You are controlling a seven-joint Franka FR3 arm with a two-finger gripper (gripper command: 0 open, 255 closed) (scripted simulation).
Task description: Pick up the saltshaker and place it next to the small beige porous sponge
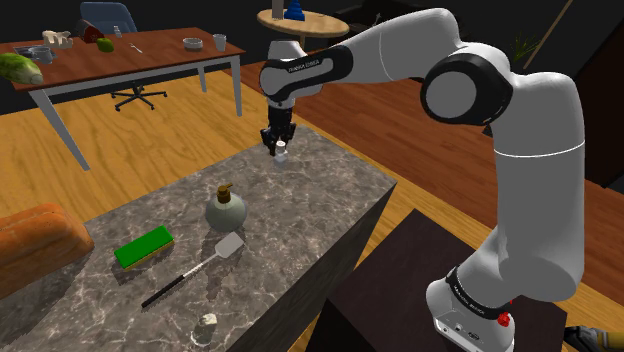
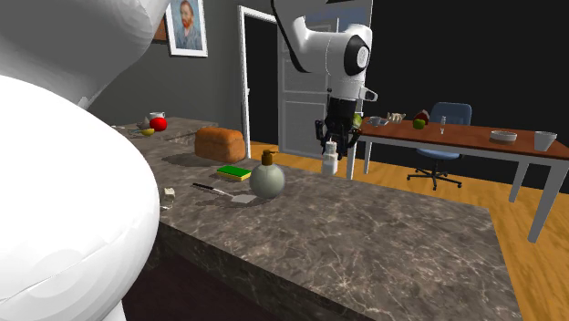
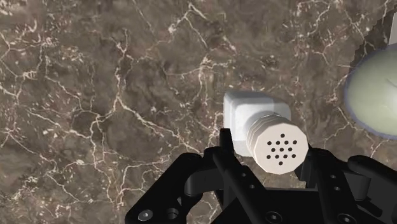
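Saltshaker, upright, perforated cap facing gripper

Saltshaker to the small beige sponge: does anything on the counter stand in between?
Yes. The round bottle and the spatula sit between the saltshaker and the beige sponge, near the middle of the counter; lifting over them looks safest.

Both exterior views over countertop
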